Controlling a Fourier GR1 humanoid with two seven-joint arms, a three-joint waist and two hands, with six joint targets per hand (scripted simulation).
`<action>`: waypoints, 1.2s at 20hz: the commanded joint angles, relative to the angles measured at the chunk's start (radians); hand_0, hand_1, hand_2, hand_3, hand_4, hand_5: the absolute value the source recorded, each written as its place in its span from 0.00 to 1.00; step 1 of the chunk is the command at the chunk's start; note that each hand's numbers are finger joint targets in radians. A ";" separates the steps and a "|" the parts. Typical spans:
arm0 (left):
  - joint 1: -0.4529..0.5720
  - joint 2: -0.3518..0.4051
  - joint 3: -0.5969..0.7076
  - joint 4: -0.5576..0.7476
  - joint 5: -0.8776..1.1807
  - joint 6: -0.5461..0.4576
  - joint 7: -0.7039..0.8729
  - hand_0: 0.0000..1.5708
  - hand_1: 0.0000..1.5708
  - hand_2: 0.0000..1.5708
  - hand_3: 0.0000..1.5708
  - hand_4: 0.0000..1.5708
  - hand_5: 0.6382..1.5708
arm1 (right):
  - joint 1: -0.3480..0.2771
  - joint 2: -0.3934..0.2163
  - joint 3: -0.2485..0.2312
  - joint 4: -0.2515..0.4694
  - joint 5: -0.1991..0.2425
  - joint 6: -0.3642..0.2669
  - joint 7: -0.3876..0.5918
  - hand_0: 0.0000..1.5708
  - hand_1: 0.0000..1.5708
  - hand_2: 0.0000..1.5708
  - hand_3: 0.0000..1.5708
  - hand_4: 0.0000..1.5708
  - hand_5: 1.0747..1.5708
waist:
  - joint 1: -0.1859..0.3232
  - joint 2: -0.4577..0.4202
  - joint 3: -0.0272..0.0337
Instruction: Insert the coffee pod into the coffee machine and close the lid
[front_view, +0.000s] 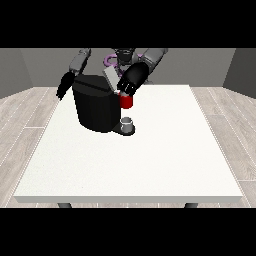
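The black coffee machine (95, 107) stands on the table's far left part. Its grey lid (110, 77) is tilted up and open. The hand at the view's right (132, 79) hovers at the machine's top right corner, right beside the lid and just above a red thing at the machine (126, 101). The hand at the view's left (64, 86) hangs beside the machine's left edge with its fingers straight and pointing down, holding nothing. A small grey thing (127, 123) stands on the machine's base under the red thing; I cannot tell it for the pod.
The white table (150, 160) stretches wide towards the camera and to the right of the machine. The robot's torso (120, 56) is behind the machine at the far edge.
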 joint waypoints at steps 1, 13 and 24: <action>0.017 0.015 -0.044 0.005 -0.055 0.035 -0.037 0.77 0.77 0.78 0.70 0.00 1.00 | -0.040 -0.018 -0.001 -0.021 0.014 -0.009 0.047 0.00 0.00 0.00 0.00 0.09 1.00 | -0.003 0.014 -0.0004; -0.011 0.043 0.027 0.052 -0.031 0.089 -0.075 0.72 0.72 0.72 0.61 0.00 1.00 | -0.021 0.023 0.058 -0.083 0.044 -0.023 0.076 0.00 0.00 0.00 0.00 0.00 1.00 | -0.052 0.038 -0.0008; -0.035 0.067 0.009 0.009 -0.071 0.150 -0.133 0.80 0.80 0.77 0.60 0.00 1.00 | -0.038 -0.005 0.009 -0.026 0.015 -0.010 -0.013 0.00 0.00 0.00 0.00 0.05 1.00 | -0.036 0.104 0.0000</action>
